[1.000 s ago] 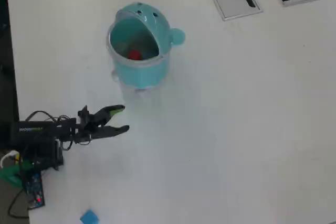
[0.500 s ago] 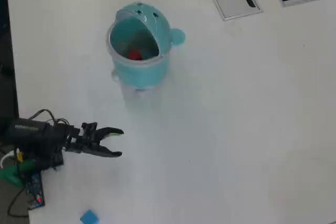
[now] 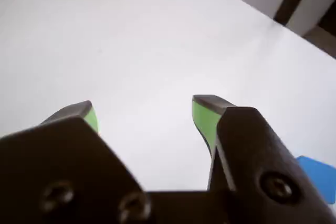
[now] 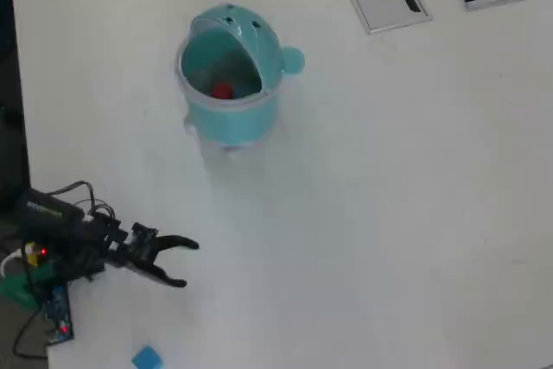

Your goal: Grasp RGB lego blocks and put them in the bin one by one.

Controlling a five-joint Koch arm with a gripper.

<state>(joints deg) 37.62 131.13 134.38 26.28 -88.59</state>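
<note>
Currently listed: your hand (image 4: pixel 188 264), jaws spread and empty, low over the worktop (image 4: pixel 389 213); blue block (image 4: pixel 147 358) just below and left of it in the overhead view, behind the tips; red block (image 4: pixel 222 91) inside the bin (image 4: pixel 232 114), well above

One block (image 4: pixel 222 91) in the bin (image 4: pixel 226 118), another (image 4: pixel 147 358) below the claw (image 4: pixel 187 264)
</note>
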